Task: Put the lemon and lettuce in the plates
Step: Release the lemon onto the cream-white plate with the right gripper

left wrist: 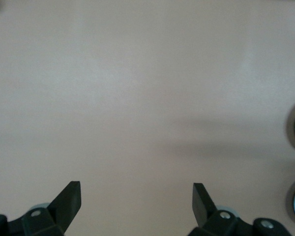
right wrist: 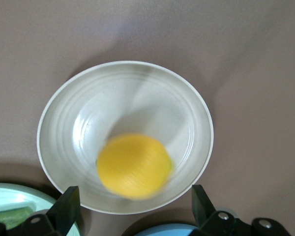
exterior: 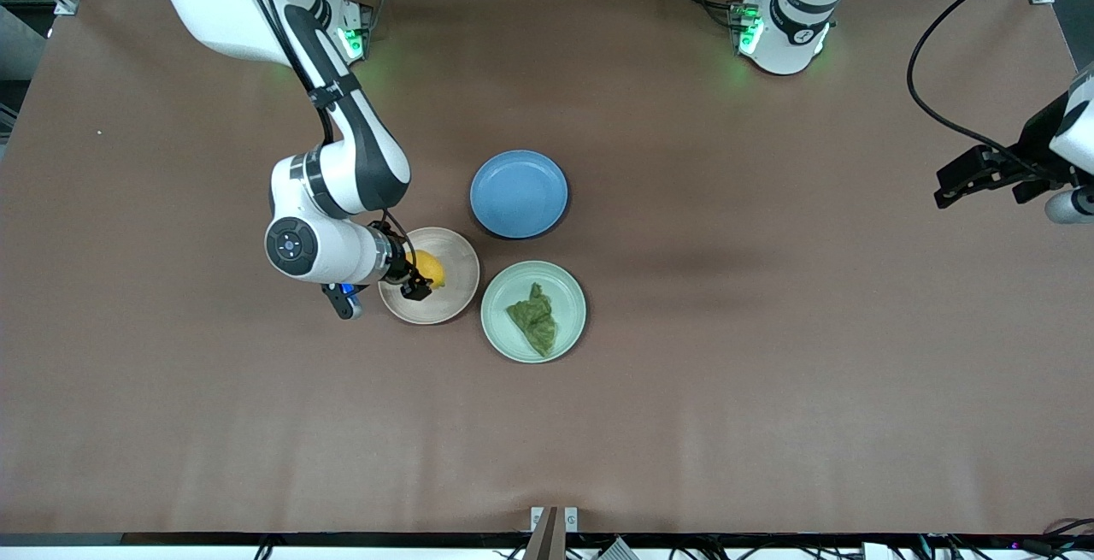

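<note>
The yellow lemon (exterior: pixel 430 268) lies in the beige-pink plate (exterior: pixel 455 288); in the right wrist view the lemon (right wrist: pixel 132 165) is blurred inside that plate (right wrist: pixel 88 98). My right gripper (exterior: pixel 411 274) hangs low over this plate, open, its fingers spread wide and holding nothing (right wrist: pixel 135 189). The dark green lettuce (exterior: pixel 536 318) lies in the mint green plate (exterior: pixel 496 325), beside the beige plate toward the left arm's end. My left gripper (exterior: pixel 944 186) waits open and empty over bare table at the left arm's end (left wrist: pixel 136 189).
An empty blue plate (exterior: pixel 519 194) sits farther from the front camera than the two other plates, touching distance from both. Its rim shows in the right wrist view (right wrist: pixel 162 230). Brown tabletop spreads all around the three plates.
</note>
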